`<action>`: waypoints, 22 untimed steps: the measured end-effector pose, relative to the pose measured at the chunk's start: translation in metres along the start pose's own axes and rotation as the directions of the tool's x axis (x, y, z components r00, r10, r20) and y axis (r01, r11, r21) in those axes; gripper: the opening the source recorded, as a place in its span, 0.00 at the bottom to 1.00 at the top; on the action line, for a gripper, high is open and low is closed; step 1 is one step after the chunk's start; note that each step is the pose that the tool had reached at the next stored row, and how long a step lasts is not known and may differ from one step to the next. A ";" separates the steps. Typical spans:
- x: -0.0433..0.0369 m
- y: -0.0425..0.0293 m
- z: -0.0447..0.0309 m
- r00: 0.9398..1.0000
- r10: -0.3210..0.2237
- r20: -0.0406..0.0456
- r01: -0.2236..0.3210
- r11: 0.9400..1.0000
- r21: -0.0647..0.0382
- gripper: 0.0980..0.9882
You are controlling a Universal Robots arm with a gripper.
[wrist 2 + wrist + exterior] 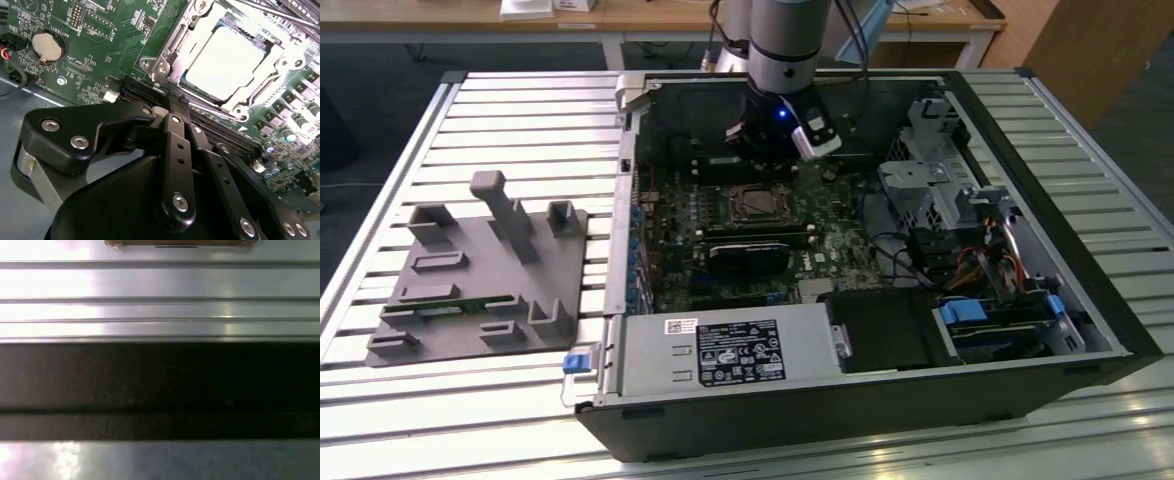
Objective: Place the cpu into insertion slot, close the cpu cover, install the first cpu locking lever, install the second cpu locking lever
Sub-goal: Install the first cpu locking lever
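Note:
In the second wrist view the cpu, a pale square chip, lies in the insertion slot on the green board. The silvery cpu cover lies flat around it, and the chip's face shows through its window. My gripper is shut with nothing between its black fingers. Its tips are close to one corner of the slot's metal frame. In the exterior view the gripper hangs inside the open computer case, just behind the insertion slot.
A black rectangular block sits in front of the slot. A drive cage with cables stands at the exterior view's right, and the power supply is at the front. A grey fixture lies on the slatted table. A coin battery sits on the board.

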State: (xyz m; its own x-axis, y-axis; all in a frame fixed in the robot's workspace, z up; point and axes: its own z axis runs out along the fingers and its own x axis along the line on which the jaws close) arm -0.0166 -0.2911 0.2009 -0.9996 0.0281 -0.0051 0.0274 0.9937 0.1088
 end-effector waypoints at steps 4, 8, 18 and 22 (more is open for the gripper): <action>-0.0001 -0.0001 0.0006 1.000 0.000 0.000 0.000 1.000 0.002 0.01; -0.0002 -0.0001 0.0007 1.000 0.000 0.000 0.000 1.000 0.002 0.01; -0.0002 -0.0001 0.0010 1.000 0.000 0.000 0.000 1.000 0.021 0.01; -0.0002 0.0000 0.0016 1.000 0.000 0.000 0.000 0.999 0.032 0.01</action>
State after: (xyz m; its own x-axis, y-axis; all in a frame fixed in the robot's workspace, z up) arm -0.0164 -0.2909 0.1993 -0.9996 0.0278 -0.0056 0.0273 0.9967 0.0769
